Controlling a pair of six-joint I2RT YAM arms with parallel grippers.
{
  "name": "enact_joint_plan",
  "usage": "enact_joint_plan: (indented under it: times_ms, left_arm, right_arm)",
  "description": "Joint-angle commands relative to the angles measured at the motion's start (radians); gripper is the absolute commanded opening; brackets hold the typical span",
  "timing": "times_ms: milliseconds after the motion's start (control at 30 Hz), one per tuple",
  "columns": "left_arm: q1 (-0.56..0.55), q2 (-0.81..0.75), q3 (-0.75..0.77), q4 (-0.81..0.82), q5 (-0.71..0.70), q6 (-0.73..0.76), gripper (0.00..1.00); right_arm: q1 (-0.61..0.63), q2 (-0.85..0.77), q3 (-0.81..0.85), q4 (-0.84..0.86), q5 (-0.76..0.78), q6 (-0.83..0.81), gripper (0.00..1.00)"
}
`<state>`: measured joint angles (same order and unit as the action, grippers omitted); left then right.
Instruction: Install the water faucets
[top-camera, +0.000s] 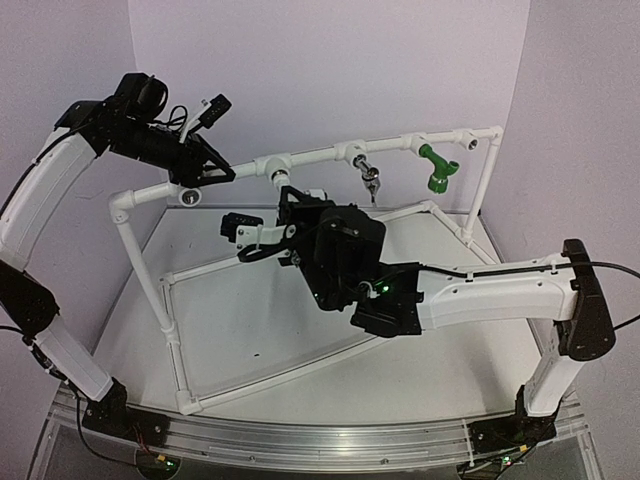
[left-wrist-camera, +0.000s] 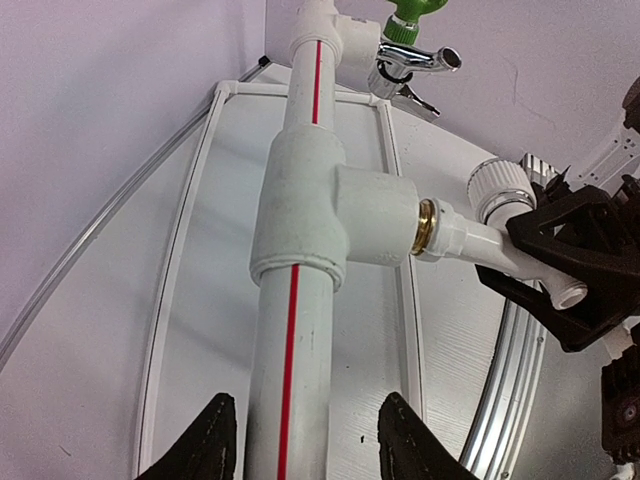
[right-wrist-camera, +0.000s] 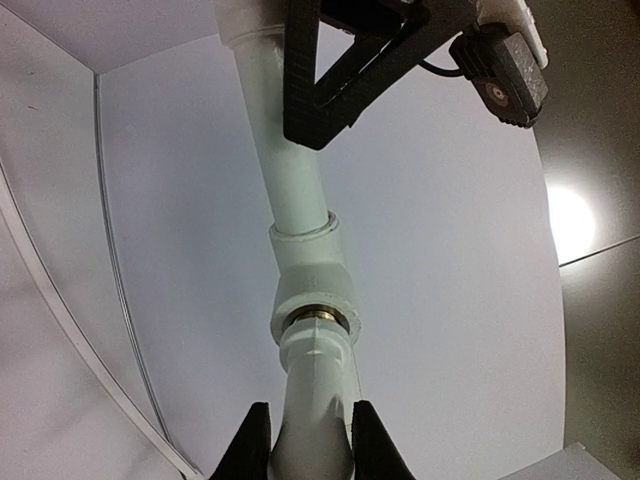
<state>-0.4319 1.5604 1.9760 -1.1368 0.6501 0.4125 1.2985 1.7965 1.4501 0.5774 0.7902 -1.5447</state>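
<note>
1. White faucet (left-wrist-camera: 462, 232): at the side outlet of the tee fitting (left-wrist-camera: 320, 200), sticking straight out from it. A brass thread (left-wrist-camera: 425, 226) shows between the faucet body and the tee's outlet mouth.
2. Right gripper (right-wrist-camera: 310, 410): clenched on the white faucet's body just off the tee, one finger (right-wrist-camera: 255, 445) on each side. The faucet's round cap and spout end stick out past the fingers.
3. Left gripper (left-wrist-camera: 308, 400): released. Its fingers (left-wrist-camera: 215, 445) straddle the top rail (left-wrist-camera: 300, 330) near the tee, with a gap to the pipe on both sides.
4. Chrome faucet (top-camera: 370, 178) and green faucet (top-camera: 437, 168): both hang from the same rail on the far side of the tee from the left gripper. The chrome one is nearer the tee, the green one beyond it.
5. Markings: a red stripe runs along the rail on either side of the tee.
</note>
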Motion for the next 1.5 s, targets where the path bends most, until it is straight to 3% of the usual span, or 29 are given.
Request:
enact_joint_plan:
  times_ms: [0,367,667,1467]
  left_arm:
    - [-0.014,0.061,-0.024,-0.214,-0.049,0.008,0.46]
    - [-0.021,0.067,-0.023,-0.215,-0.046,0.002,0.44]
    - [-0.022,0.070,-0.026,-0.216,-0.047,-0.008,0.43]
    - [-0.030,0.061,-0.037,-0.218,-0.043,-0.041,0.42]
  right_arm:
    - [-0.018,-0.071,-0.014,0.020,-0.036,-0.009,0.00]
    - [-0.024,-0.066,0.064,-0.067,-0.060,0.085,0.00]
    - [-0.025,-0.060,0.110,-0.160,-0.030,0.287,0.00]
    - [-0.050,-0.041,0.137,-0.163,0.011,0.904,0.00]
